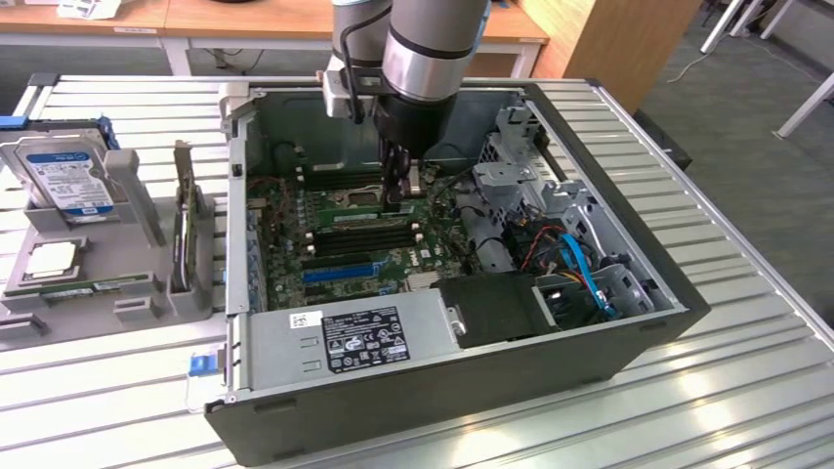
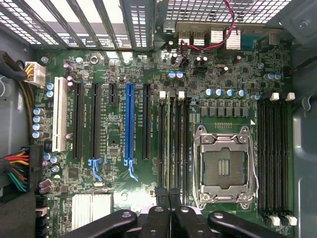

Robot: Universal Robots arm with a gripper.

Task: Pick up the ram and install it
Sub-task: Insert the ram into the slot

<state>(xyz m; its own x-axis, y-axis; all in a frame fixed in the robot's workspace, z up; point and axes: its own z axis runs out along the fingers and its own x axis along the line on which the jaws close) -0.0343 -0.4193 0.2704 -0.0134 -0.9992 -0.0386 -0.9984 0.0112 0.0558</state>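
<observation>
Hand (image 2: 169,201): clamped on the ram (image 2: 171,148), edge-on above memory slots (image 2: 181,144).
Advice: square it up, press both ends evenly.

A ribbed metal tabletop (image 1: 743,391) carries an open computer case (image 1: 456,391) at centre frame; a grey parts holder (image 1: 144,303) rests at the left, just beside the case.

Exterior above open case (image 1: 521,391), wrist close over shared motherboard (image 2: 148,74)
</observation>
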